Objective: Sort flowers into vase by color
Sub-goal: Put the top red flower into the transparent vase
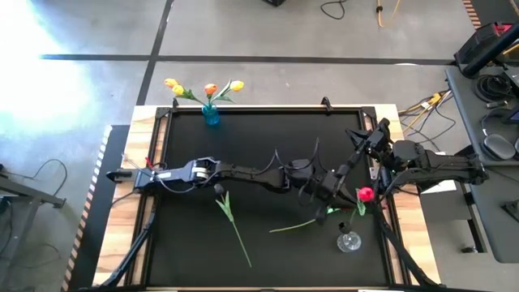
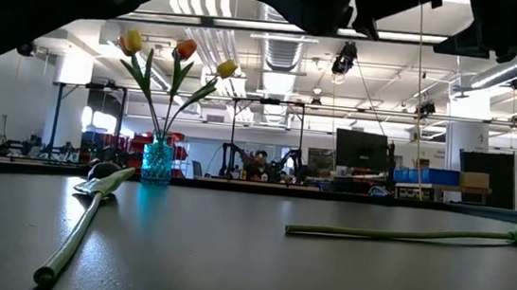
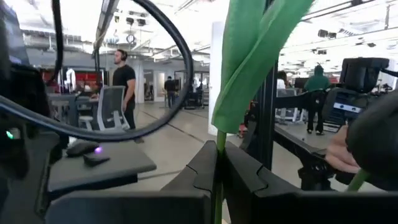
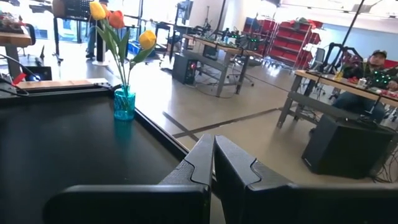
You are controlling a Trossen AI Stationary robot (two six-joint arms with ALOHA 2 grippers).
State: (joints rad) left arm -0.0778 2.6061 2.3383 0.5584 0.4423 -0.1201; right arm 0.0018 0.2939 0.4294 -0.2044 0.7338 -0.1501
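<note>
From above: black worktop (image 1: 268,146) crossed by the left arm through its middle, most crowded toward the right edge. Left gripper (image 1: 334,199) reached across from the left edge to just short of the right one; right gripper (image 1: 361,136) raised near the far right corner. Blue vase (image 1: 211,115) at the far edge near the left corner, filled with yellow and orange tulips (image 1: 207,89). Clear glass vase (image 1: 349,242) close to the near right corner. Red tulip (image 1: 365,195) just beside the left gripper, above that clear vase. Loose flower (image 1: 233,217) flat near the middle, long axis diagonal toward the near edge. Second loose stem (image 1: 296,225) flat too, running roughly left to right.

At table height: blue vase (image 2: 157,162) upright, tulips (image 2: 177,51) fanned upward. Loose flower (image 2: 90,219) and second loose stem (image 2: 402,235) flat, well apart, with bare surface between.

Left wrist: left gripper (image 3: 219,149) clamped tight on a held stem (image 3: 219,140), thin, green and upright, with a broad leaf above the fingers.

Right wrist: right gripper (image 4: 213,146) closed on nothing, facing the blue vase (image 4: 124,102) across open worktop.
</note>
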